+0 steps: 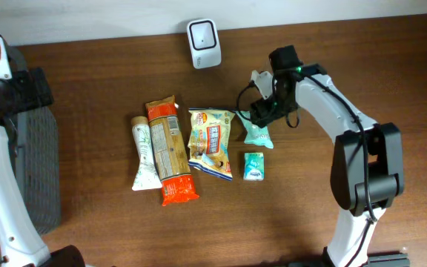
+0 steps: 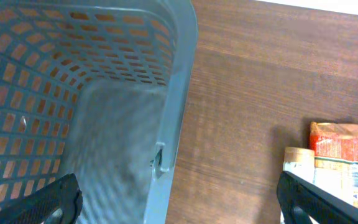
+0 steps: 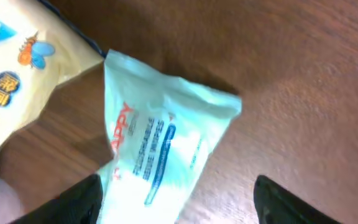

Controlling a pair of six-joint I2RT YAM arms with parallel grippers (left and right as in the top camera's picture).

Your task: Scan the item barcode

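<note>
Bench (image 1: 347, 67): brown wood, all items lie on it. Grey mesh basket (image 1: 39, 170) at the left edge, with the left gripper (image 2: 179, 208) hanging over its rim, jaws fully spread and holding nothing, so it's idle. The right arm (image 1: 332, 104) reaches in from the near edge, right of centre, toward mid-bench. Row of goods mid-bench, left to right: white tube (image 1: 145, 152), long orange-red packet (image 1: 170, 152) just beside it, yellow snack bag (image 1: 212, 142). White scanner (image 1: 203, 43) stands at the back edge, well apart from the row. The target looks like the teal wipes pack (image 3: 160, 143), lying flat at the right end of the row, one corner by the snack bag. Small green pack (image 1: 253, 166) sits just in front of it, toward the near edge. The right gripper (image 3: 179, 202) is directly over the wipes pack, jaws released and astride it, not clamped. Step, by my read: pre-grasp on the pick, scan not started. Next: lower, close across the pack's narrow width, lift clear of the snack bag, carry to the scanner. Can't see a barcode, so the pack may need turning.
</note>
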